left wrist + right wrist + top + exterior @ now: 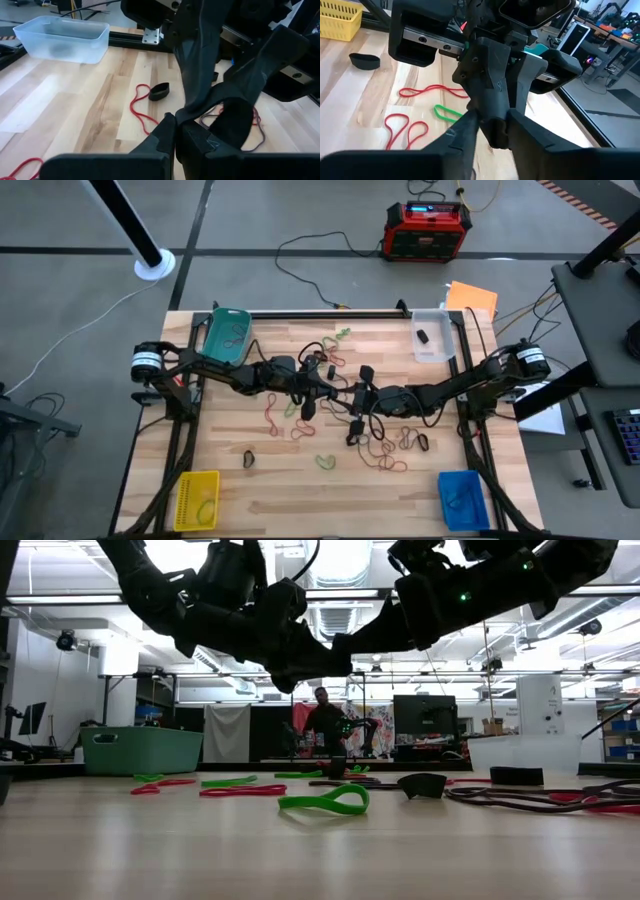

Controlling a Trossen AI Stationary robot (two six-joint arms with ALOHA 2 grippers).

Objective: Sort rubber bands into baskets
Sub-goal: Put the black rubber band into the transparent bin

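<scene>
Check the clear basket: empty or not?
Not empty: the high view shows one small dark item inside the clear basket. What the item is cannot be told.

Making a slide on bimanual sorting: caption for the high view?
Both grippers, left gripper and right gripper, meet mid-table amid scattered rubber bands, baskets at the corners.

The high view looks straight down on the whole counter (290, 490) and some surrounding floor. The low view sits at counter-top height, facing level across it into the room, both arms overhead. Each wrist view looks forward past its own fingers, close above the wood, straight at the other arm's tool. All four share the counter's middle, where the arms meet.
</scene>
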